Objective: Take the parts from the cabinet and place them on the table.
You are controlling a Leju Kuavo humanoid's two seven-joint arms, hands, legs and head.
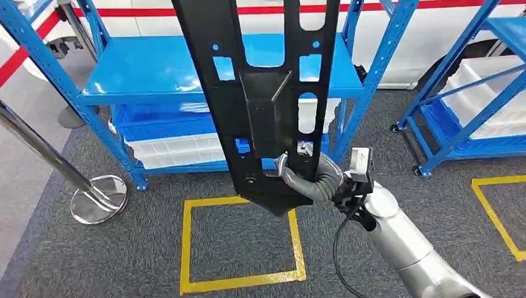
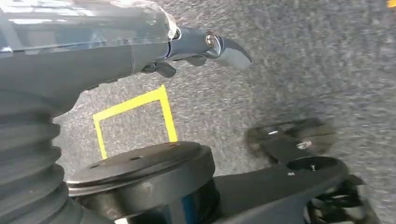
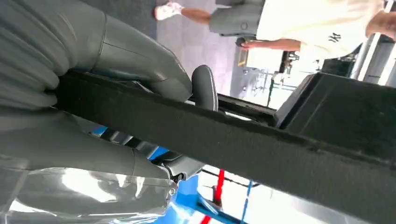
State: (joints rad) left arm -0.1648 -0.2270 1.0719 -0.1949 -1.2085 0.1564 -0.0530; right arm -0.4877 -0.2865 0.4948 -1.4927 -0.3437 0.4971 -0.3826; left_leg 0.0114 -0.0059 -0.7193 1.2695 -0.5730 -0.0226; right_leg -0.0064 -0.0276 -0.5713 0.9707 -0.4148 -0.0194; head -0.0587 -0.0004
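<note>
The right robot hand [image 1: 304,177] grips a long black part [image 1: 260,93] near its lower end, fingers wrapped around one edge, and holds it upright in front of the head camera. The part is a flat perforated panel with several cut-outs and a raised bracket at its middle; its top runs out of the frame. It hangs in the air above the grey carpet [image 1: 93,261], over a square of yellow floor tape [image 1: 239,242], touching neither. In the right wrist view the same part [image 3: 243,149] crosses the picture as a dark bar, with the thumb [image 3: 140,60] pressed against it. Behind the part stands a blue rack [image 1: 149,74] with white bins [image 1: 180,149] on its lower shelf; a second blue rack [image 1: 477,93] stands to the right. A chrome post base [image 1: 99,198] rests on the carpet at left. A person [image 3: 299,23] stands beyond. The left robot hand [image 2: 205,46] hangs over the carpet; its fingers appear loosely spread and hold nothing, though blur limits certainty.
</note>
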